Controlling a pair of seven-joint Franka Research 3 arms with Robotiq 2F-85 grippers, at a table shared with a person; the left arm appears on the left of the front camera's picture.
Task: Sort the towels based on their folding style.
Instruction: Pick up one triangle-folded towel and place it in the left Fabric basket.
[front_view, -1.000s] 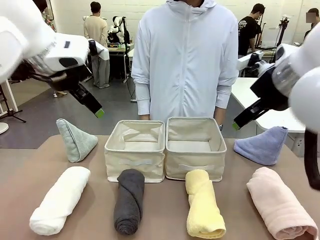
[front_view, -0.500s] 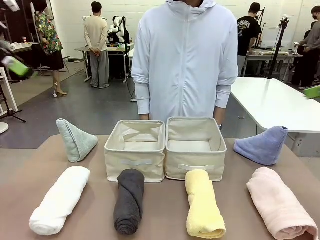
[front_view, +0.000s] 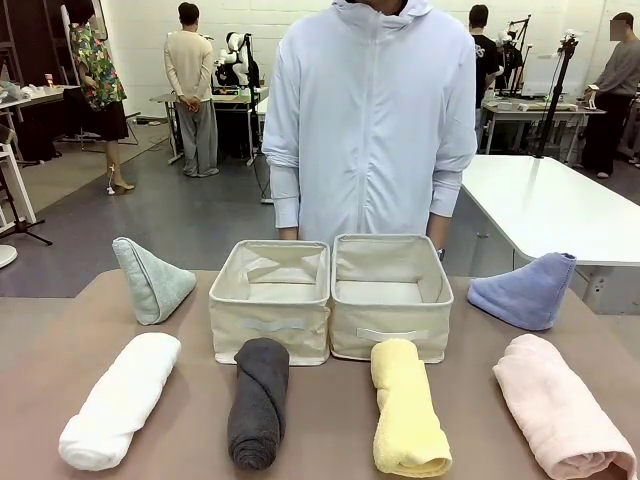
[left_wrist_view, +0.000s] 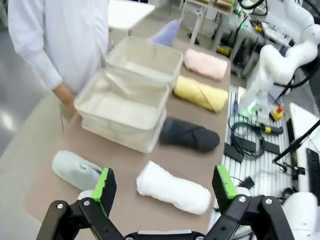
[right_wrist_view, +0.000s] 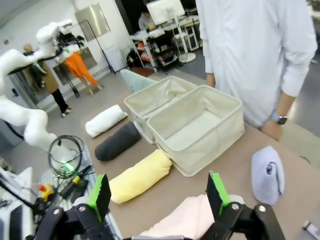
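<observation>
Both the left gripper (left_wrist_view: 164, 181) and right gripper (right_wrist_view: 157, 190) were spread wide, holding nothing. The rolled white terry towel (front_view: 120, 400) lay near the rolled dark grey terry towel (front_view: 258, 402).

We find the front view set high on the robot's side of the table (front_view: 330, 440), facing the person (front_view: 370, 130) across the bins (front_view: 270, 320). The wrist views look down from well above opposite ends of the table. All three share the bins and towels (front_view: 260, 400).
</observation>
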